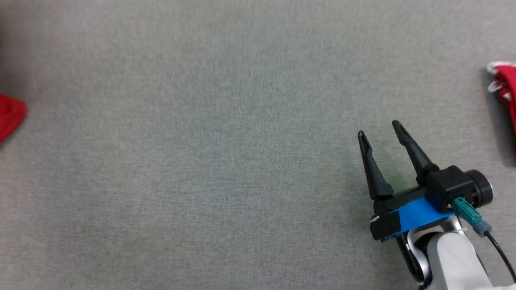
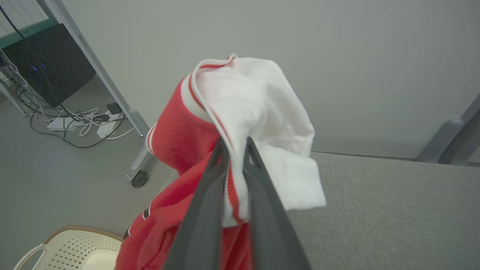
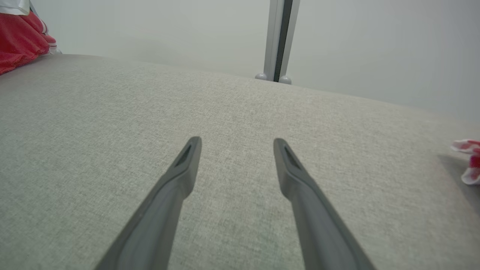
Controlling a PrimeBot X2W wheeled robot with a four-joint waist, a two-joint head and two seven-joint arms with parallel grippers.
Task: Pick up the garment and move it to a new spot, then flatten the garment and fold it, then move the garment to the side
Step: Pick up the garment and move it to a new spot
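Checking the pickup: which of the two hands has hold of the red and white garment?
The left hand, pinched shut on the garment at its white edge; the right hand stands open above the table.

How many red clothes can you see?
2. One red-and-white garment at the table's left edge, pinched in the left gripper; another red cloth at the right edge. Both are cut off, so more may be hidden.

I'm in lab or test room: grey cloth-covered worktop (image 1: pixel 209 169), metal frame post (image 2: pixel 109 85) on caster (image 2: pixel 139 180), power strips (image 2: pixel 106 129), cables (image 2: pixel 80 120), dark computer case (image 2: pixel 52 63).
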